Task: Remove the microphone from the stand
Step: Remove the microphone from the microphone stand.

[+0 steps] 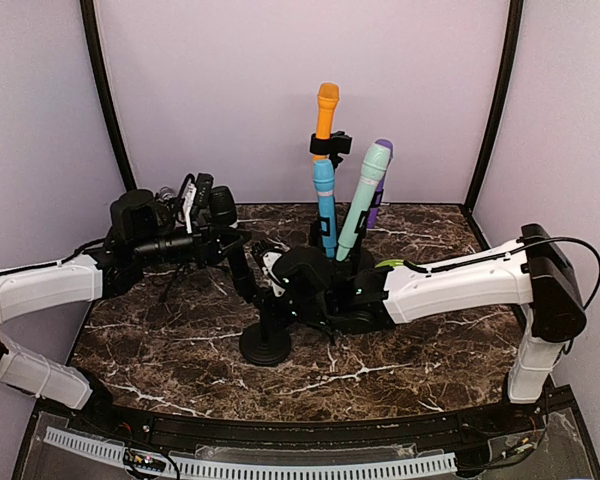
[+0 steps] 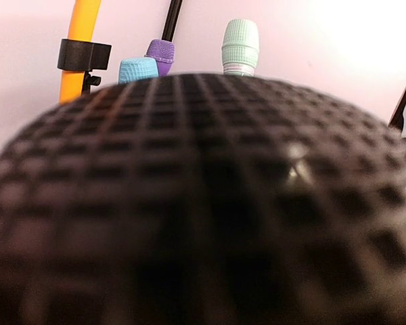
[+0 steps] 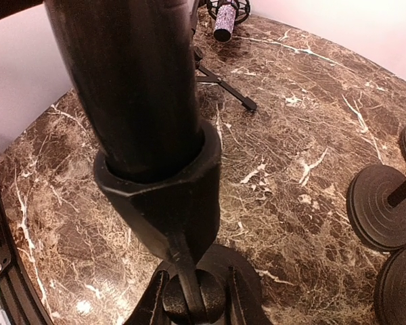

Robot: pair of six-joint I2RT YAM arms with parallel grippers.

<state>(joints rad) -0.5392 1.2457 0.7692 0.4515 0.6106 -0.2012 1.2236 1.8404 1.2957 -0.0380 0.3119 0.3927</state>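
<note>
The black microphone leans up to the left out of the clip of a black stand with a round base. Its mesh head fills the left wrist view and hides that gripper's fingers. In the top view my left gripper is shut round the microphone's upper body. In the right wrist view the dark handle sits in the clip. My right gripper is shut on the stand's joint knob just below the clip, one finger on each side.
Behind stand an orange microphone, a blue one, a mint one and a purple one. Their round bases lie to the right. A small tripod with a glittery microphone stands at the back left.
</note>
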